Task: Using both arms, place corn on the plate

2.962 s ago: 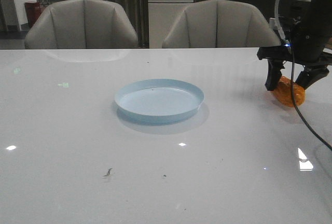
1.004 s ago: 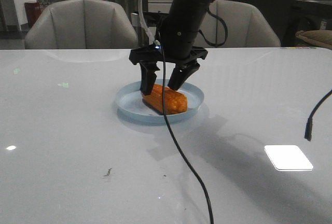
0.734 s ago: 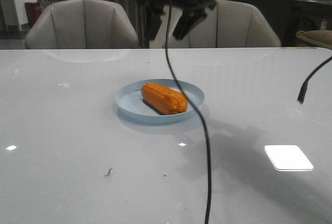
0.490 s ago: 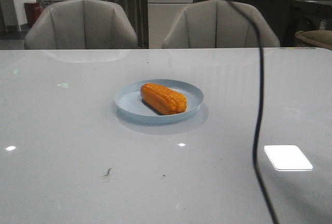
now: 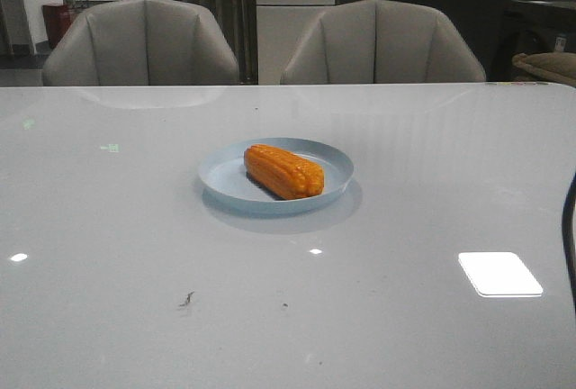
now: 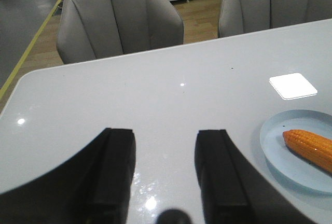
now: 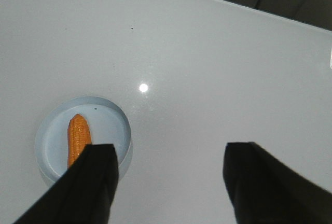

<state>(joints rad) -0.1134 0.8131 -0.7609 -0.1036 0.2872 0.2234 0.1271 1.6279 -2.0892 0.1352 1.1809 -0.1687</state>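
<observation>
Both pincers are spread and hold nothing: the left pincer (image 6: 165,175) high over the glossy white desk (image 5: 108,254), the right pincer (image 7: 166,180) a little higher. The corn (image 5: 283,171) lies on the plate (image 5: 225,176), mid-frame. Two grey chairs (image 5: 141,42) stand behind, upper frame.

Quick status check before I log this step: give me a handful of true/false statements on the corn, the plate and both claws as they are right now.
1. The corn lies inside the plate. True.
2. The right claw grips the corn. False: its fingers are spread with nothing between them, high above the plate.
3. The left claw is open and empty. True.
4. The plate is upside down. False: it sits rim up on the table.
5. The corn stands on end. False: it lies on its side.
</observation>
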